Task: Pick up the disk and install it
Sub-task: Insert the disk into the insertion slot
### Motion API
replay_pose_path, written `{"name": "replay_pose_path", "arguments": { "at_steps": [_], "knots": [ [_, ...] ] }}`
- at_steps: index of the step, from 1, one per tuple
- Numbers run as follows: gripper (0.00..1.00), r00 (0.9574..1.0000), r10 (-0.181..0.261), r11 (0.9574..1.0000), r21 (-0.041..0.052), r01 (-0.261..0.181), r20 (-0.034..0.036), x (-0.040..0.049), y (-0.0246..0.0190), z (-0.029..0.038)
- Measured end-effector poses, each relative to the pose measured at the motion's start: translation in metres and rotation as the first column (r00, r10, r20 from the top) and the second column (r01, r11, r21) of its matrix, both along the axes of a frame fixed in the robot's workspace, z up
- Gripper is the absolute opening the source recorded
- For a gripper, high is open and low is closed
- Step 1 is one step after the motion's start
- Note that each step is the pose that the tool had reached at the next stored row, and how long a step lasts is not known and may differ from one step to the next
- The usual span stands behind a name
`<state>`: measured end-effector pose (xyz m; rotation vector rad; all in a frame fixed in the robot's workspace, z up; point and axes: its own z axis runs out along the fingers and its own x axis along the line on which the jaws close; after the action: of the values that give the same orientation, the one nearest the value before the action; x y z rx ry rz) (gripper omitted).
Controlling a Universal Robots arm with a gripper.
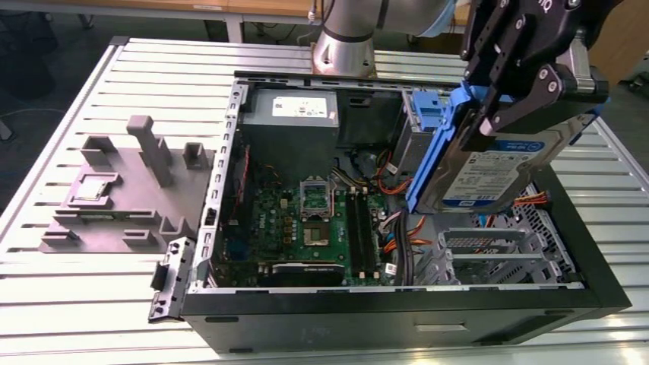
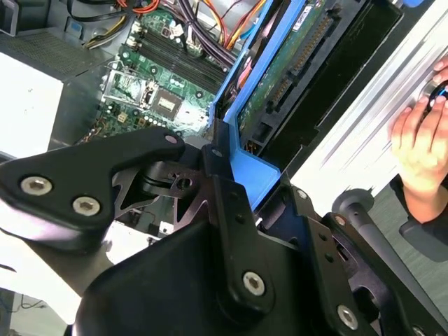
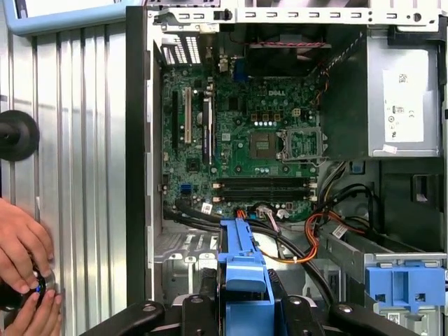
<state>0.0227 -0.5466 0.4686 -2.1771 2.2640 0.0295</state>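
Observation:
The disk (image 1: 497, 171), a silver hard drive with a white-and-blue label in a blue plastic carrier, hangs tilted on edge above the right side of the open computer case (image 1: 406, 315). My gripper (image 1: 517, 106) is shut on its upper end, the black fingers clamping the blue carrier. Below the disk lies the grey metal drive bay (image 1: 487, 251). The second wrist view looks along the carrier (image 2: 255, 175) and the disk's green circuit board (image 2: 280, 77). In the first wrist view the carrier (image 3: 241, 262) sticks out between my fingers (image 3: 280, 308) over the case's floor.
Inside the case are the motherboard (image 1: 315, 220), the grey power supply (image 1: 289, 110), orange cables and a fixed blue bracket (image 1: 426, 114). A grey fixture block (image 1: 121, 190) stands on the slatted table at the exterior view's left. A person's hands (image 3: 24, 259) rest beside the case.

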Motion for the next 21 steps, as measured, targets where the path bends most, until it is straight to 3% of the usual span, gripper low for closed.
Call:
{"name": "replay_pose_path", "arguments": {
  "at_steps": [21],
  "knots": [
    [0.37,0.9998,-0.018,0.9998,-0.0041,0.018,0.0,0.0263,0.0,-0.009]
  ]
}}
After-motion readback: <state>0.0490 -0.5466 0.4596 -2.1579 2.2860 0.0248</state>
